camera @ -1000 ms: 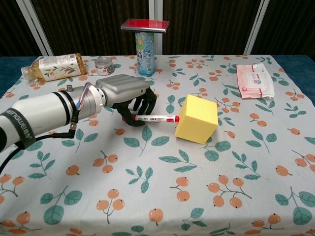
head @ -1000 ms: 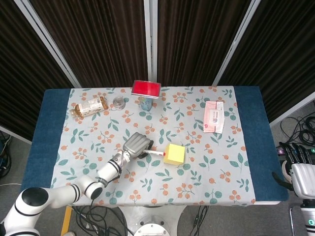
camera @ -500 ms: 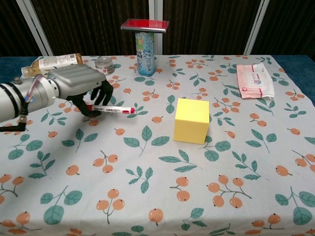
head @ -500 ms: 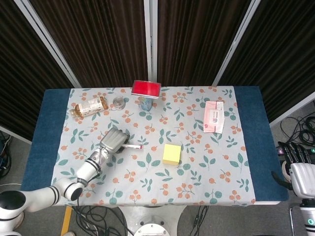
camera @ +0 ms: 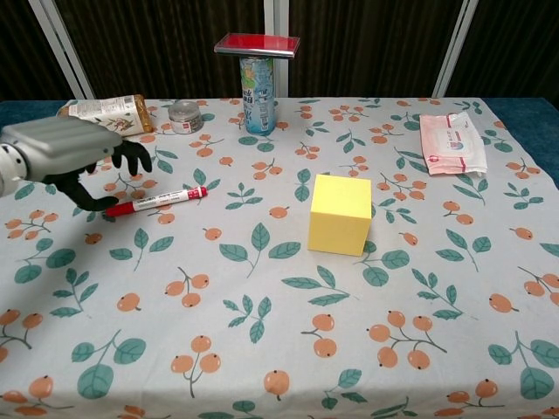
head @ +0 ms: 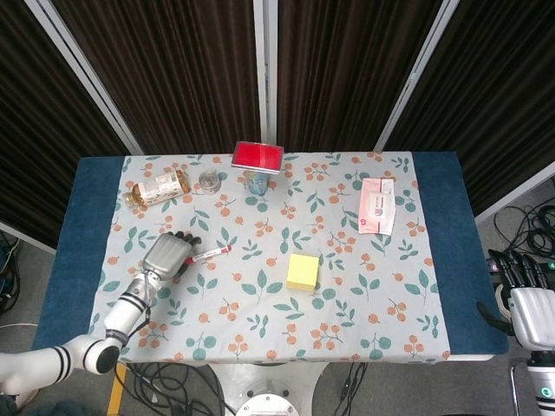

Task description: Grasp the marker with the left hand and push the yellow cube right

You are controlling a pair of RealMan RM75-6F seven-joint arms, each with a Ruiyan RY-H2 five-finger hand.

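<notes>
The yellow cube (head: 303, 271) (camera: 341, 214) sits flat on the floral cloth near the table's middle. A red-and-white marker (head: 206, 254) (camera: 157, 201) lies tilted on the cloth well left of the cube, not touching it. My left hand (head: 165, 256) (camera: 70, 153) is at the marker's left end. Its fingers (camera: 131, 159) are spread and raised off the barrel, and only the thumb tip is near the marker's end. My right hand (head: 525, 279) hangs off the table's right edge, empty, fingers apart.
At the back stand a can (head: 257, 182) (camera: 257, 83) topped by a red box (head: 257, 156) (camera: 257, 44), a small jar (head: 209, 179) (camera: 184, 115) and a lying bottle (head: 156, 189) (camera: 100, 112). A wipes pack (head: 378, 205) (camera: 452, 142) lies at the back right.
My left hand carried the marker leftward away from the cube, then its fingers came off the barrel. The cube settled flat after the earlier push. The right hand stayed still.
</notes>
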